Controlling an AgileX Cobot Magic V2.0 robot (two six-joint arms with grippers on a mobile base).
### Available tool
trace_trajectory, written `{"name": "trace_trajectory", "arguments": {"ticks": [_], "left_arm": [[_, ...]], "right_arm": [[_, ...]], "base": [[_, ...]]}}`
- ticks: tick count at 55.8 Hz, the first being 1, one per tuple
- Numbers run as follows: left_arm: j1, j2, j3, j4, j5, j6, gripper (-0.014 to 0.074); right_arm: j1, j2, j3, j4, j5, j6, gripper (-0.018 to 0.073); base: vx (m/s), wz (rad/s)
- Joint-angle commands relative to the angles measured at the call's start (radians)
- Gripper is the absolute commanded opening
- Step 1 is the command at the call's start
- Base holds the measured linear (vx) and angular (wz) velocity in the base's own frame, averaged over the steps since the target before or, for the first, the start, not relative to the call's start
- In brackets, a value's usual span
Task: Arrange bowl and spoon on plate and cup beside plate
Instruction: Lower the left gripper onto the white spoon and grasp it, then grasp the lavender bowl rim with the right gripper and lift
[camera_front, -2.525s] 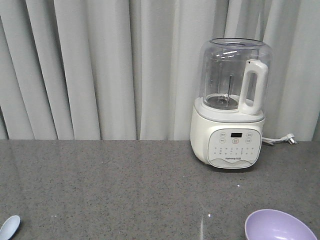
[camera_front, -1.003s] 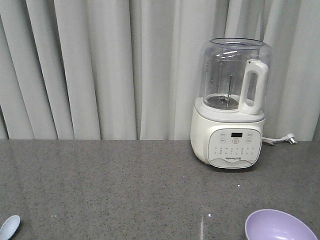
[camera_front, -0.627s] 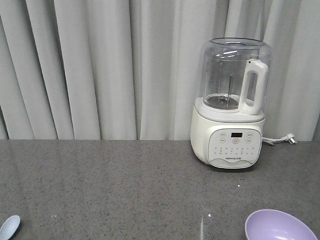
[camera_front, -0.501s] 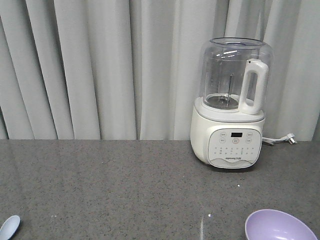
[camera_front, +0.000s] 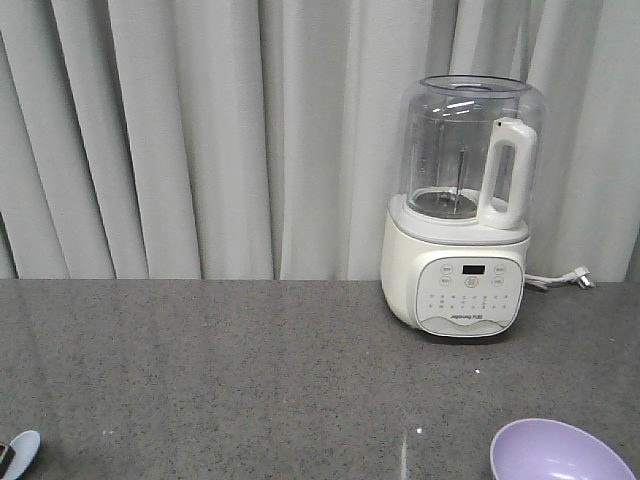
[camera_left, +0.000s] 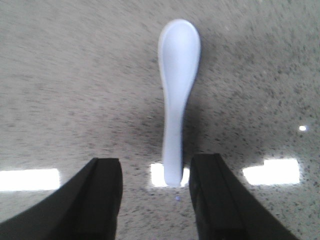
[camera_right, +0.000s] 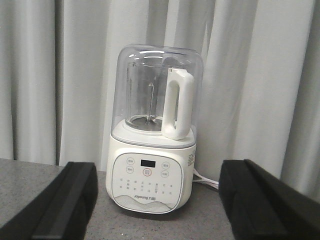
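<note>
The pale blue-white spoon (camera_left: 177, 75) lies flat on the grey speckled counter, scoop pointing away from my left gripper (camera_left: 156, 195). That gripper is open, and the handle's end sits just between its black fingertips, nearer the right one. In the front view only the spoon's scoop (camera_front: 24, 445) shows at the bottom left, with a dark finger (camera_front: 4, 457) beside it. The lavender bowl (camera_front: 555, 455) sits at the bottom right edge, upright. My right gripper (camera_right: 160, 205) is open and holds nothing, facing the blender. The plate and the cup are out of view.
A white blender (camera_front: 462, 210) with a clear jug stands at the back right of the counter (camera_front: 250, 370), its cord (camera_front: 560, 281) trailing right. Grey curtains (camera_front: 200, 140) hang behind the counter.
In the front view the spoon's scoop sits in the same place in the corner, and a dark finger of my left gripper has come into sight beside it. The bowl and blender have not moved.
</note>
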Motion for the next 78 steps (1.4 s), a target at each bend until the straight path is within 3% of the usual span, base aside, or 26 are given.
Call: {"name": "trace_trajectory", "arguments": {"ticks": [1,16,27,48,54,64,78], "left_arm": [[-0.001,0.030,-0.033,-0.006,-0.027,0.019,0.0429],[0.008,0.127,-0.033,-0.013,-0.047,0.049,0.0429],[0.091,0.181,-0.034,-0.141,-0.115,0.125,0.0429],[0.100,0.277,-0.034,-0.156,-0.161,0.130,0.0421],[0.100,0.292,-0.034,-0.192,-0.173,0.135,0.0330],[0.100,0.294,-0.034,-0.251,-0.179,0.168,0.0000],[0.098,0.237,-0.034,-0.300,-0.198,0.185,-0.0008]], "right_arm": [[-0.003,0.007,-0.034,-0.008,-0.062,-0.004,0.0546],[0.016,0.007,-0.034,-0.008,-0.048,-0.005,0.0546],[0.078,0.008,-0.034,-0.009,-0.015,-0.008,0.0546],[0.078,0.008,-0.034,-0.009,-0.010,-0.008,0.0546],[0.078,0.008,-0.034,-0.009,-0.010,-0.008,0.0546],[0.077,0.008,-0.034,-0.009,-0.011,-0.008,0.0546],[0.075,0.008,-0.050,-0.013,0.056,-0.008,0.0546]], "base": [[0.00,0.00],[0.00,0.00],[0.00,0.00],[0.00,0.00],[0.00,0.00],[0.00,0.00],[0.00,0.00]]}}
